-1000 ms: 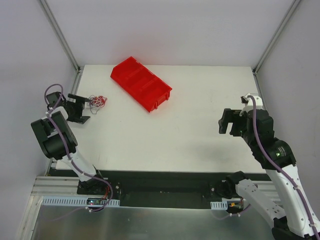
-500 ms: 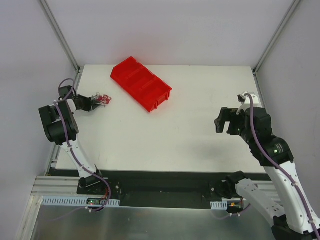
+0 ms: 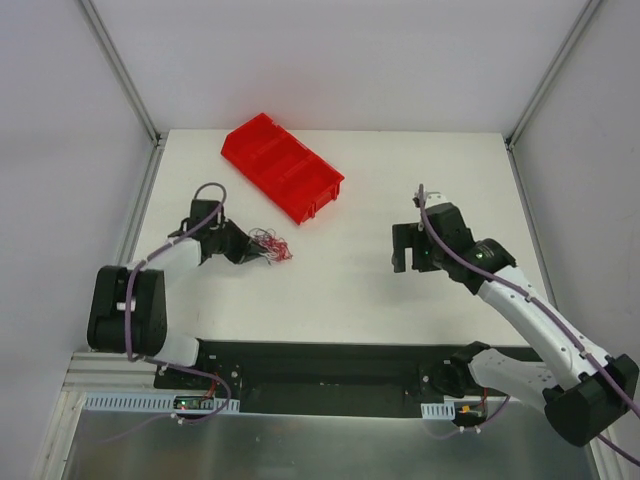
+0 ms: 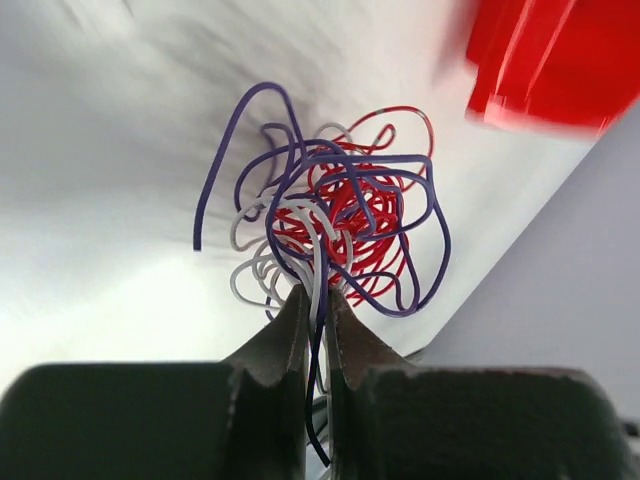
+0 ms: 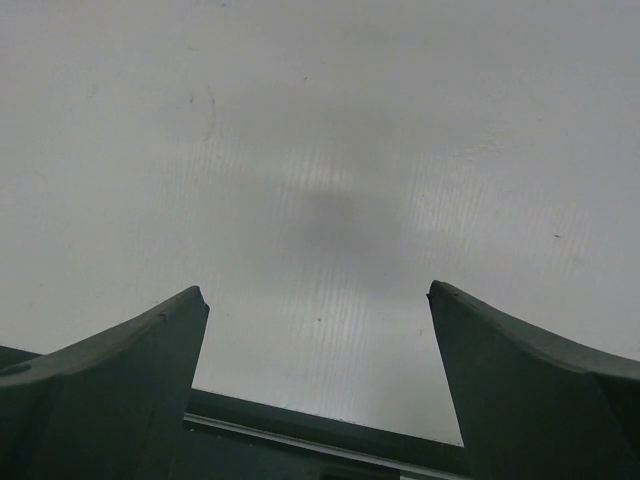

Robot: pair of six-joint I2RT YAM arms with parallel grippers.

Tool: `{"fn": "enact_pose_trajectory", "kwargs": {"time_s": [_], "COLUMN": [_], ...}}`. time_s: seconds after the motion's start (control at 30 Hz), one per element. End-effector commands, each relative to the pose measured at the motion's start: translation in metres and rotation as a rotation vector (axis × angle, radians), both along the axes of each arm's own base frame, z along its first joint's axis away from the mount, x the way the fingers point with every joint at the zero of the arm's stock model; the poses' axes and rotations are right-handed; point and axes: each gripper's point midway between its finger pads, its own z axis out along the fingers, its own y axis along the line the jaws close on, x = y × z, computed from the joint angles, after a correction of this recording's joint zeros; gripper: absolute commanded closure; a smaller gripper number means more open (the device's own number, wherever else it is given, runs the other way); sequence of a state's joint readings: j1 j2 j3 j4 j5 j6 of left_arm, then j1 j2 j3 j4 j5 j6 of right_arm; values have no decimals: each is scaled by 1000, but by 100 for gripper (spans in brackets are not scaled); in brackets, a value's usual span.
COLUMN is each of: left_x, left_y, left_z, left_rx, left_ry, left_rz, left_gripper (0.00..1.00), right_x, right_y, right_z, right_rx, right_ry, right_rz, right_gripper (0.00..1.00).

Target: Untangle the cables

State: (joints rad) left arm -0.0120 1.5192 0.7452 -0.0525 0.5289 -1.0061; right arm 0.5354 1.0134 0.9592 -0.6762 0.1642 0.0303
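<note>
L pincer [image 3: 250,252] is shut tight, tips nipped on a few strands at the edge of the cables [image 3: 272,245]. L wrist cam: a white and a dark purple strand run down btwn the two closed fingers. The rest of the bundle fans out just past the tips in red, whitish and purple loops, all knotted together, w/ one purple end curving out loose to the side.

Cables are over the L half of the table [image 3: 350,290], nearer the centre than the L edge, btwn the red bin [image 3: 283,167] and the near edge, a little apart from the bin. Can't tell if the bundle rests on the table or hangs just off it. Bin lies slantwise in the far-L part of the table. A blurred piece of it shows top R in the L wrist cam.

R pincer [image 3: 410,250] is wide open, holding nothing, over the R half of the table, approx midway btwn far and near edges, well apart from the cables. R wrist cam: both fingers spread, only bare white table and a soft shadow btwn them.
</note>
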Motion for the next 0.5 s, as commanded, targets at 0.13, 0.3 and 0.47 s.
{"fn": "enact_pose_trajectory", "kwargs": {"time_s": [0.13,0.3,0.47], "left_x": [-79,-86,-98], "left_y": [-115,-154,-150], "left_z": [22,53,66], "left_rx": [88,37,63], "left_ry": [-166,-347,-450], "left_rz": [-458,-656,-742], "left_gripper": [95,44,26], "right_x": [-5,-23,-31], "right_y": [76,94,108], "right_z": [-21,-37,-54], "right_rx": [256,343,459], "right_ry": [25,63,125], "right_rz": [169,265,220], "right_gripper": [4,4,11]}}
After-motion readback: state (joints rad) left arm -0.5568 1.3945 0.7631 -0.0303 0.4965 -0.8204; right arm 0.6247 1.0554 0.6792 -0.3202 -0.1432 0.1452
